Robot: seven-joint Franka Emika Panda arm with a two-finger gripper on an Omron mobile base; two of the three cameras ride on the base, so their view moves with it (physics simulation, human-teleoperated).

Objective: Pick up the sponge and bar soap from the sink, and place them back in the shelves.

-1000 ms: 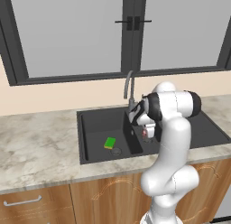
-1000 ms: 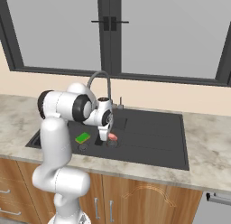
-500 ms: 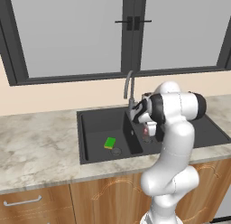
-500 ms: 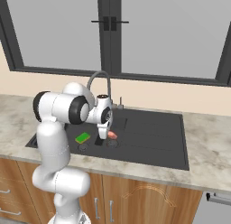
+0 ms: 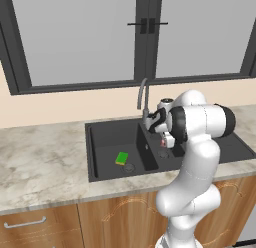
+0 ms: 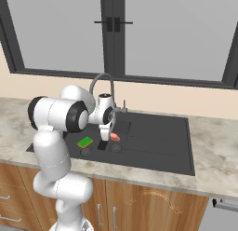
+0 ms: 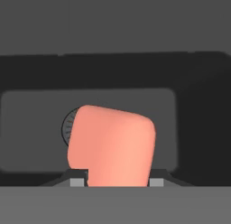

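The soap (image 7: 110,146) is gripped by the tool (image 7: 117,181); it is raised a little, still low in the sink (image 6: 153,153) above the drain.

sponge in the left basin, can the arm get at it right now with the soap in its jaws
Probably not yet. The sponge lies bare in the sink, nothing over it, but the gripper is shut on the bar soap, lifted above the drain. It would likely have to place that first.

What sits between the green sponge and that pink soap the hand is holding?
In the left base view, the sink's divider runs between the sponge and the bar soap gripped by the hand.
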